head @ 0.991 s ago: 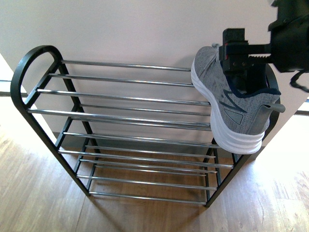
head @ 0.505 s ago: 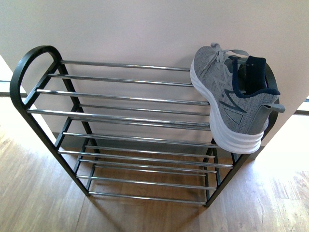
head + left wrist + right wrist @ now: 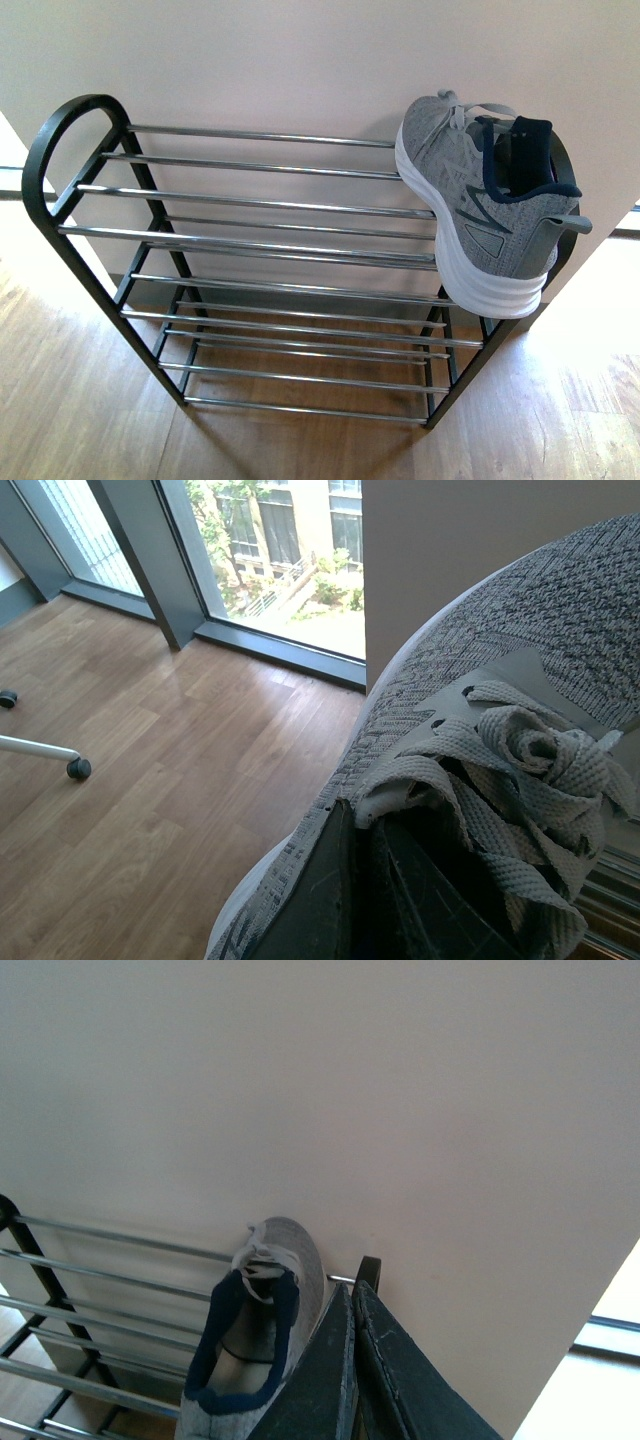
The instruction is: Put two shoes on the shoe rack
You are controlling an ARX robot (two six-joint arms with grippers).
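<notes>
The shoe rack point(image 3: 260, 135) stands against a pale wall, with black side frames and chrome rods. One grey knit shoe point(image 3: 470, 215) with a white sole and navy collar lies on the right end of its top tier, heel overhanging the front. Neither gripper shows in the front view. My left gripper point(image 3: 362, 825) is shut on the second grey shoe point(image 3: 520, 650), its fingers at the collar beside the knotted laces. My right gripper point(image 3: 352, 1295) is shut and empty, above and just right of the racked shoe point(image 3: 255, 1340). The rack's rods point(image 3: 100, 1235) show left of it.
The floor point(image 3: 80, 420) is light wood. In the left wrist view a floor-to-ceiling window point(image 3: 290, 550) and a chair caster point(image 3: 78, 769) on a white leg show. The pale wall point(image 3: 400, 1110) is close behind the rack.
My right arm, at the racked shoe's collar one second ago, has pulled up out of the front view. The shoe stays on the top tier.
</notes>
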